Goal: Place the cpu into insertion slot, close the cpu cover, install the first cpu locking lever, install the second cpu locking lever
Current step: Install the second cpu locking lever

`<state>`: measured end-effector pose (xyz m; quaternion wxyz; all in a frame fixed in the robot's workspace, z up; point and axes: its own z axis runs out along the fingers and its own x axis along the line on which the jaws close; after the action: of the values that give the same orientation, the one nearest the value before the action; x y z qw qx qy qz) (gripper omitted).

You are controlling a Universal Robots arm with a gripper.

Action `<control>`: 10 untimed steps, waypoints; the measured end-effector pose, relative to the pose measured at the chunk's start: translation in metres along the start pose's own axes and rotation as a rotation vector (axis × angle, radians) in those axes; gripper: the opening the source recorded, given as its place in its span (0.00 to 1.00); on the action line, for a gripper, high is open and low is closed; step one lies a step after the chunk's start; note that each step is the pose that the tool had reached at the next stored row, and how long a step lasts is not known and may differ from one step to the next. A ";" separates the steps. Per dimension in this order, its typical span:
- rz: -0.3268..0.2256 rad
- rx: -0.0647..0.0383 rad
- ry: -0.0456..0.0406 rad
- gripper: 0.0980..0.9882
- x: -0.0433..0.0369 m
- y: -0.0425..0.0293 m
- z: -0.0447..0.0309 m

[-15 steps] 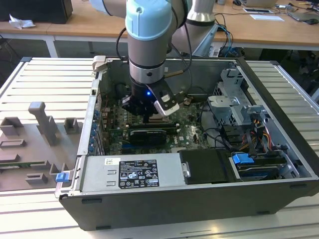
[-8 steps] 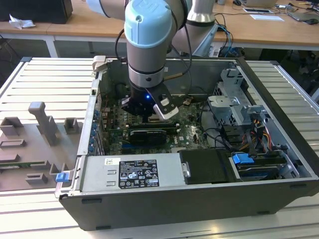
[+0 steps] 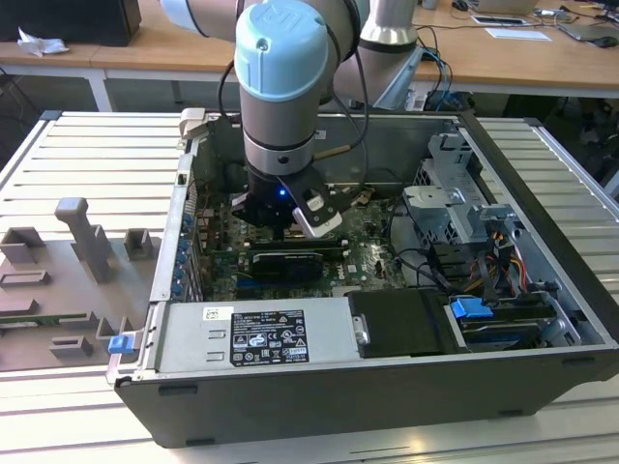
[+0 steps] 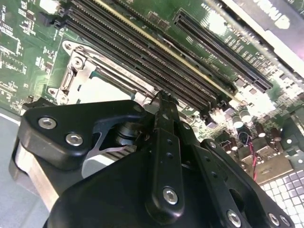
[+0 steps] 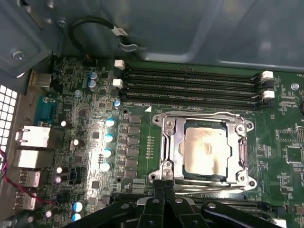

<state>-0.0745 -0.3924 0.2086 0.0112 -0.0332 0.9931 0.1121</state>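
Right now I am hovering my tool [image 5: 164,186], fingers pinched together and empty, just at the cpu cover's [image 5: 205,118] near edge. Beyond, the cpu [image 5: 205,146] is sitting in the insertion slot [image 5: 176,148] under that thin, stiff, springy frame; I judge its edge the safest hold.

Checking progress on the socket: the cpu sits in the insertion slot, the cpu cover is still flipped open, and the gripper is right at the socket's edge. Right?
Not quite: the cpu cover is down, framing the cpu in the insertion slot, as the first wrist view shows. The gripper is indeed at the socket's edge.
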 end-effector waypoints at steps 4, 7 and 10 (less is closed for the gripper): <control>-0.004 -0.010 0.0006 0.01 0.0001 -0.0014 0.0040; -0.009 -0.023 0.0005 0.01 0.0014 -0.0024 0.0059; -0.012 -0.028 0.0010 0.01 0.0033 -0.0025 0.0067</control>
<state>-0.0775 -0.3936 0.2014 0.0109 -0.0395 0.9912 0.1257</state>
